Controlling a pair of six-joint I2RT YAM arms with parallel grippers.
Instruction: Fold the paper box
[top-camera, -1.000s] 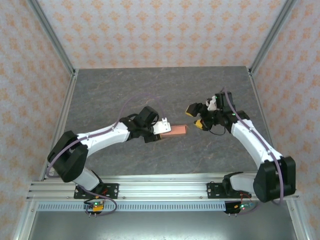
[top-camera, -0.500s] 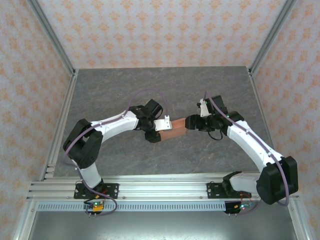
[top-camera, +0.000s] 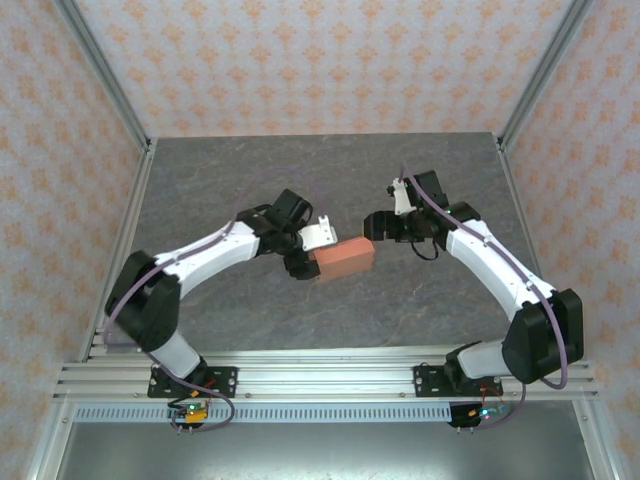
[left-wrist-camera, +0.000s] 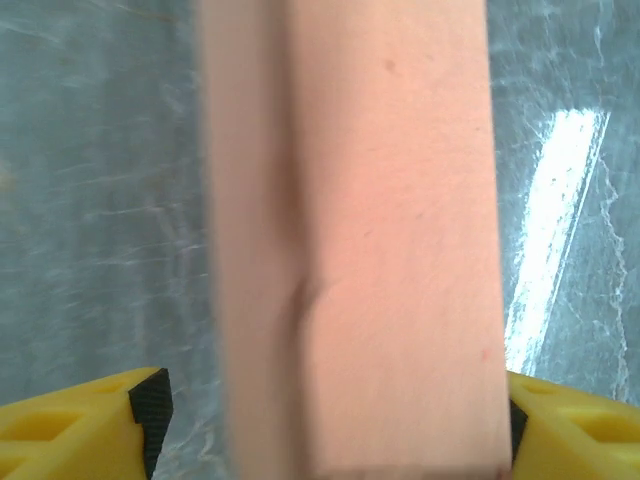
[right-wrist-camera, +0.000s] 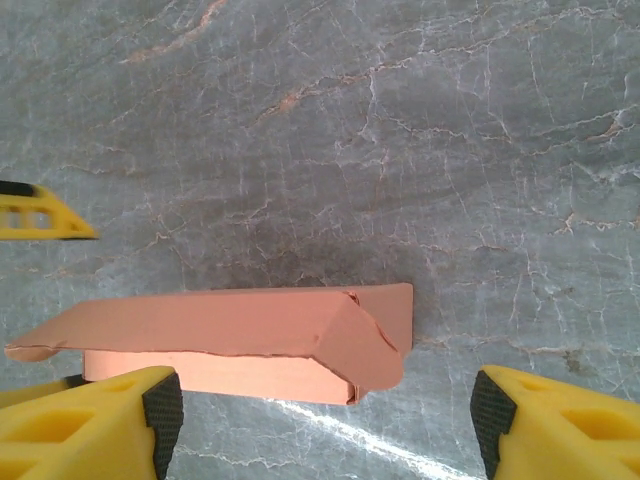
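While the paper box (top-camera: 345, 257) lies folded on the grey table (top-camera: 230, 180) near its middle, between my two arms, my left jaws stand wide around its left end, not clamped on it. Seen from my left wrist, the salmon card runs up between my yellow fingertips (left-wrist-camera: 75, 430). One is clear of the card, the other sits right at its edge, and I cannot tell whether it touches. From my right wrist the box rests flat on the stone. Its end flap (right-wrist-camera: 365, 345) is tucked over crookedly and a long flap (right-wrist-camera: 200, 320) lies loose along the top. Whether anything is inside I cannot tell. My right jaws are spread wide just beside the box's right end, gripping nothing.
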